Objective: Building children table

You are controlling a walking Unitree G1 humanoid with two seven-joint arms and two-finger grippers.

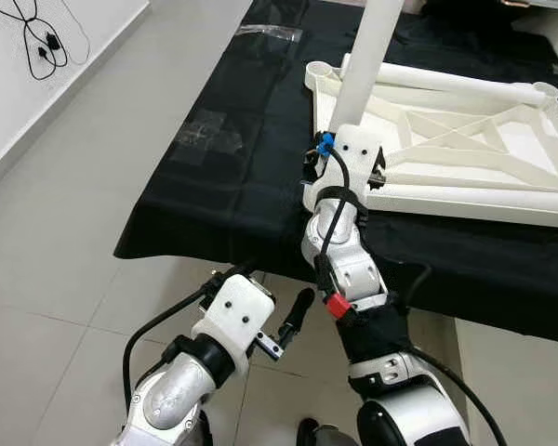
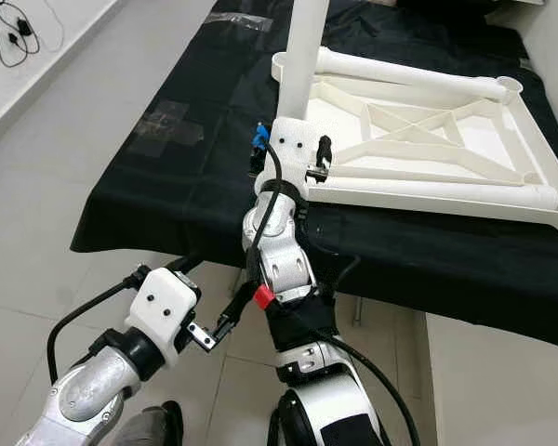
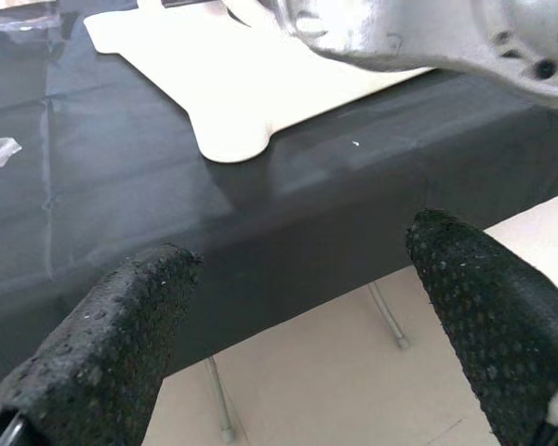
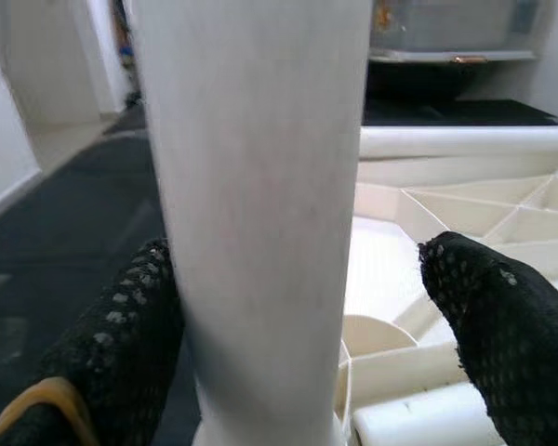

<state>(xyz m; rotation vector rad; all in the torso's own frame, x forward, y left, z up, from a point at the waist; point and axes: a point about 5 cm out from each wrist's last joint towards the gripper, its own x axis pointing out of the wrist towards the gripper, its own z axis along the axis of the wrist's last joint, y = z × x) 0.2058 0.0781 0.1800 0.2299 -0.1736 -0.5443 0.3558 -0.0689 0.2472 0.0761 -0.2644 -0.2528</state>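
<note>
A white tabletop frame lies underside up on a black-clothed table. A white tube leg stands upright at the frame's near-left corner. My right gripper reaches up to the base of that leg. In the right wrist view the leg sits between the fingers of the right gripper; one finger touches it and the other stands apart, so it is open. My left gripper hangs open and holding nothing, in front of the table's near edge, facing the frame's corner.
Clear plastic wrap lies on the cloth to the frame's left, and more at the far end. A black cable hangs coiled on the white wall at the far left. Thin table legs show under the cloth.
</note>
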